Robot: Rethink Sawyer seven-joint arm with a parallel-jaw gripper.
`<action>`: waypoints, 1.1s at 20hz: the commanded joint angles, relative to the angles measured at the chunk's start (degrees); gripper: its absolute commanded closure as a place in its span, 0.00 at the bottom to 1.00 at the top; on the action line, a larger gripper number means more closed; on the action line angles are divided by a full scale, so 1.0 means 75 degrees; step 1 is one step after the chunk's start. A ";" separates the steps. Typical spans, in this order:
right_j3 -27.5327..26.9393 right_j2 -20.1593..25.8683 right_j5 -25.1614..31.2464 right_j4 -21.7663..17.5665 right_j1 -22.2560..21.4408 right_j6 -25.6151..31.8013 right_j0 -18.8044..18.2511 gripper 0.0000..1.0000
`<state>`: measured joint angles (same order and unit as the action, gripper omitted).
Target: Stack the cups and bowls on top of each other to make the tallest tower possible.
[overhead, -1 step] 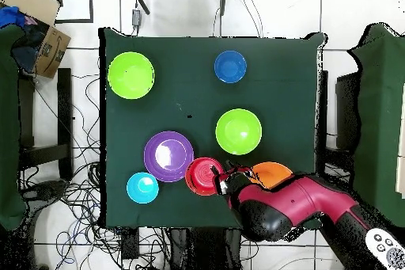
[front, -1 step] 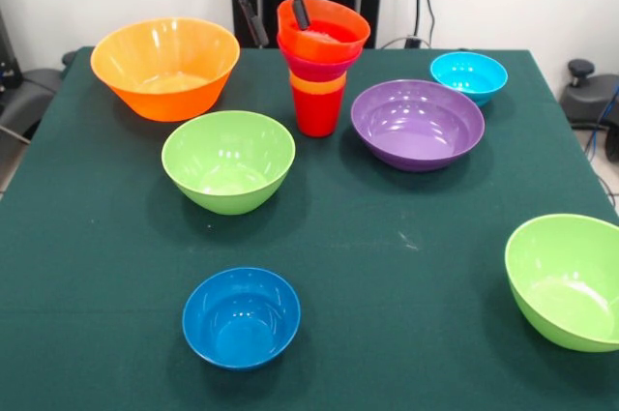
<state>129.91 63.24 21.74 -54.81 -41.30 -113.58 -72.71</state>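
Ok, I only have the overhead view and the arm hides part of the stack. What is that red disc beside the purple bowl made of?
Observer: From the front it is a stack: a red cup at the bottom, an orange cup in it, then a pink bowl and a small orange bowl on top.
Operator: Is the tool gripping that top bowl?
Observer: No. The tool is open, with one finger outside the small orange bowl's rim and one inside.
Operator: And the big orange bowl under the arm?
Observer: The big orange bowl stands on the table, apart from the stack, with nothing in it.
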 commanded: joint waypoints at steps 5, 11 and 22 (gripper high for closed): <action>0.0024 -0.0007 0.0576 0.0216 -0.0183 0.0915 0.0413 0.00; 0.0008 0.0542 0.1156 0.1307 -0.0776 0.1092 0.0491 0.00; -0.0918 0.0170 0.1767 0.1862 -0.1156 0.0974 0.1464 0.00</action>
<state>128.27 65.47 27.21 -41.13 -49.35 -113.58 -67.79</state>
